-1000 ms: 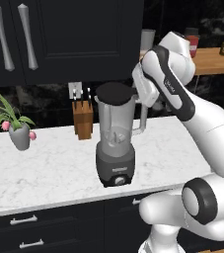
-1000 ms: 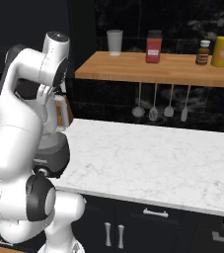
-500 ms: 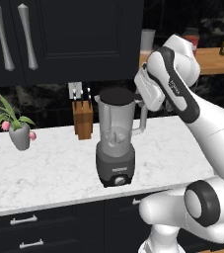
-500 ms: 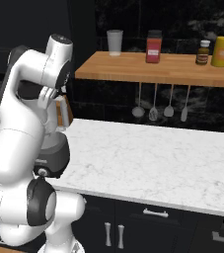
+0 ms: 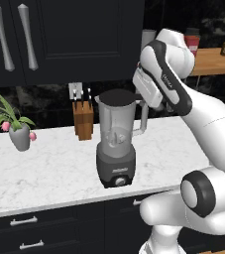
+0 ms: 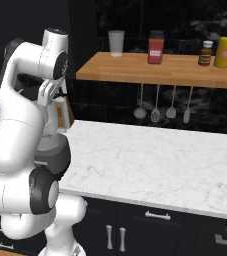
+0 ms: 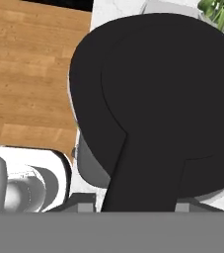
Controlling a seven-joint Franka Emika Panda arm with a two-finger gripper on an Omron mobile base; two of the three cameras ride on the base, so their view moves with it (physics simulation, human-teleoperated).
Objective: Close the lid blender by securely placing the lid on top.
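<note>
The blender (image 5: pixel 115 144), a translucent grey jar on a dark base with a front knob, stands on the marble counter (image 5: pixel 44 168). The black lid (image 5: pixel 116 95) lies flat across the jar's mouth. My gripper (image 5: pixel 136 95) is at the lid's right edge, just above the jar handle. In the hand view the lid (image 7: pixel 158 94) is very close, its tab (image 7: pixel 143 183) runs down between my fingertips, and the gripper (image 7: pixel 133 205) looks open around it. A sliver of grey jar rim (image 7: pixel 90 168) peeks out beneath the disc. In the right base view my arm hides most of the blender.
A wooden knife block (image 5: pixel 83 119) stands just behind and to the left of the blender. A pot of pink flowers (image 5: pixel 20 136) is farther left. Black upper cabinets (image 5: pixel 59 39) hang overhead. To the right are a wooden shelf (image 6: pixel 160 70) with bottles and hanging utensils (image 6: pixel 155 107).
My upper arm has risen a little. The hand, the lid and the blender stay almost where they were.
</note>
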